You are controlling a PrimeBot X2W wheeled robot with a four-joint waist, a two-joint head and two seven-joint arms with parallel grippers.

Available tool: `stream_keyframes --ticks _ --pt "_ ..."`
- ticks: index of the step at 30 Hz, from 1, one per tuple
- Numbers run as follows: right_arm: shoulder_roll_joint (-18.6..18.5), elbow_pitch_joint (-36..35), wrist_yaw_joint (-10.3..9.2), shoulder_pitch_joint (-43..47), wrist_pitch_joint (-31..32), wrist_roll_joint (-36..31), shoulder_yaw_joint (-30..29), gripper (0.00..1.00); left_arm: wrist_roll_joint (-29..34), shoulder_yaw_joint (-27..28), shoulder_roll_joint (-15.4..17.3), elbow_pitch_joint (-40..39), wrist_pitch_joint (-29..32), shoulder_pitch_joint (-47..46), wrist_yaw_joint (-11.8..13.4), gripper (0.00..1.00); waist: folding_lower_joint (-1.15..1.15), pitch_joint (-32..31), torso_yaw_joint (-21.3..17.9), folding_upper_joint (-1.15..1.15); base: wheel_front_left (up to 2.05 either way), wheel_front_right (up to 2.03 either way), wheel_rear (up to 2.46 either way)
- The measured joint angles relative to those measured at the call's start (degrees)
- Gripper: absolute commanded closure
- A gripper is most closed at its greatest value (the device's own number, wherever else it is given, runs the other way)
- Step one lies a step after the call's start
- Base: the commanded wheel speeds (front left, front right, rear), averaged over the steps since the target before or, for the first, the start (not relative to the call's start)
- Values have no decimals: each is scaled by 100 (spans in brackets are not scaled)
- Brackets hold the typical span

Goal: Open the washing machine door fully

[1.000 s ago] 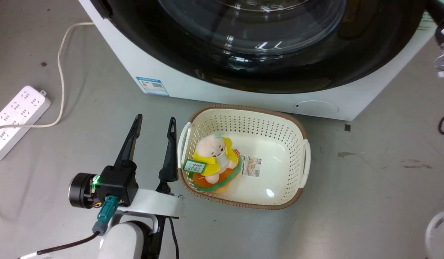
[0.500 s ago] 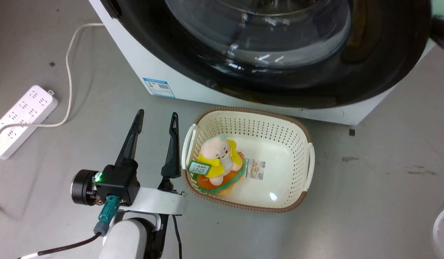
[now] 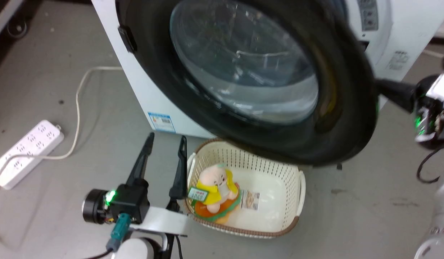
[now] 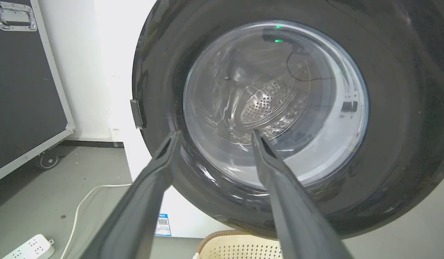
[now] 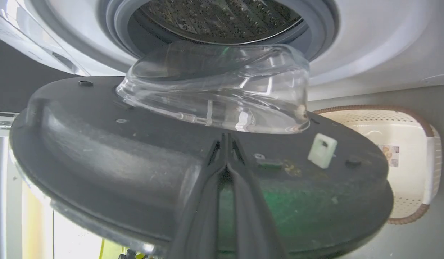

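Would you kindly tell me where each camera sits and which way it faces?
Head view: high up, looking down at the washing machine door, basket and floor; left gripper at lower left, jaws apart.
Left wrist view: on the left arm, facing the door's outer glass between open jaws.
Right wrist view: on the right arm, facing the door's inner side and drum; right gripper jaws shut.
Shared: all three show door and basket.

washing machine door (image 3: 344, 108) swung wider, view shifted
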Motion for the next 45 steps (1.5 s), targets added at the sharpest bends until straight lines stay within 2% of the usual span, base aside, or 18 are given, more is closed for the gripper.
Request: stream_keyframes --ticks 1,6,14,18,19,20,21,23,24,33,38,39,40,41,42,43,44,45 --pt "0 67 0 158 132 333 111 100 3 -34 -2 29 -41 94 -1 0 0 -144 -1 0 0 0 0" --pt "12 97 0 623 152 889 515 100 9 -38 -2 65 -41 328 -11 0 0 -420 -17 0 0 0 0" --pt "16 57 1 1534 133 2019 1586 100 11 -56 -2 125 -41 750 -104 0 -1 -852 -15 0 0 0 0" --pt "15 -56 1 1961 13 2662 2239 100 58 -60 -3 176 -41 919 -164 0 -1 -981 48 0 0 0 0" --pt "15 -153 1 2160 -80 2969 2588 100 68 -64 -3 200 -41 990 -204 0 0 -1022 97 0 0 0 0" --pt "15 -153 1 2160 -80 2969 2588 100 68 -64 -3 200 -41 990 -204 0 0 -1022 97 0 0 0 0" --pt "20 -264 1 2359 -197 3261 2944 100 113 -67 -1 236 -41 1052 -244 0 0 -1053 160 0 0 0 0" --pt "21 -321 1 2450 -253 3410 3101 100 127 -67 2 263 -41 1071 -272 0 0 -1066 194 0 0 0 0" --pt "21 -426 1 2617 -366 3699 3442 100 159 -76 15 319 -41 1098 -333 0 0 -1100 261 0 0 0 0" --pt "53 -916 1 3199 -976 4384 4655 100 154 -29 48 424 -42 1279 -458 0 0 -1193 443 0 0 0 0" --pt "56 -1127 1 3331 -1316 4313 4647 100 119 4 41 443 -41 1284 -501 0 1 -1209 441 0 0 0 0" --pt "54 -1203 1 3360 -1434 4272 4579 60 90 32 37 443 -41 1284 -505 0 1 -1215 426 0 0 0 0" --pt "25 -1444 1 3424 -1762 4097 4422 60 43 112 34 437 -42 1284 -509 0 1 -1224 368 -1 0 0 0" --pt "25 -1444 1 3424 -1762 4097 4422 0 43 112 34 437 -42 1284 -509 0 1 -1224 368 -1 0 0 0" --pt "-109 -1820 1 3496 -2139 3751 4303 0 41 180 34 424 -42 1285 -541 0 1 -1230 296 0 0 0 0" --pt "-109 -1820 1 3496 -2139 3751 4303 0 41 180 34 424 -42 1285 -541 0 1 -1230 296 0 0 0 0" --pt "-269 -2282 1 3642 -2552 3367 4192 0 40 238 31 408 -42 1285 -570 0 1 -1236 212 0 0 0 0" --pt "-269 -2282 1 3642 -2552 3367 4192 0 40 238 31 408 -42 1285 -570 0 1 -1236 212 0 0 0 0"
